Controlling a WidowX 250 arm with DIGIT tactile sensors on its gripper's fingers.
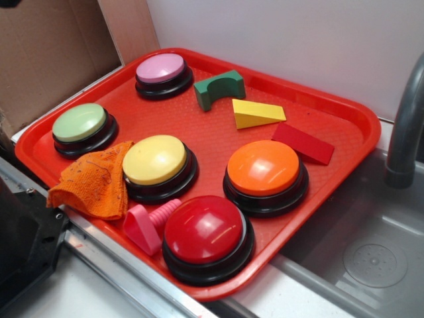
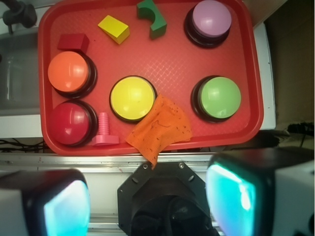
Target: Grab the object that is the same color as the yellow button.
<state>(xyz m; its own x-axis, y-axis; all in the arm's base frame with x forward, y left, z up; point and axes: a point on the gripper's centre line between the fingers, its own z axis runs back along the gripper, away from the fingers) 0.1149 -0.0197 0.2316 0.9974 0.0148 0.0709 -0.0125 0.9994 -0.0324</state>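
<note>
Where the pictures fall short: the hand (image 2: 147,206) shows only in the wrist view, as two blurred fingers at the bottom corners with a wide gap between them, released and holding nothing; its fingertips are cut off by the lower edge.
Hidden parts: the orange cloth (image 1: 93,180) covers part of the tray rim and touches the base of the yellow button (image 1: 155,160); the red button (image 1: 205,230) hides part of the pink bolt (image 1: 149,224).
Tray: one red tray (image 1: 331,109), resting on the bench beside a metal sink (image 1: 371,258).
Buttons: five domes on black rings, namely the yellow one and the red one, plus orange (image 1: 264,169), green (image 1: 79,122) and purple (image 1: 161,68).
Blocks: three, namely a yellow wedge (image 1: 257,113), a red wedge (image 1: 303,143) and a green arch (image 1: 219,89).
Yellow wedge position: lying on the far part of the tray, between the green arch and the red wedge, apart from both, beyond the orange button, well apart from the hand.
Cloth: one.
Bolt: one.
</note>
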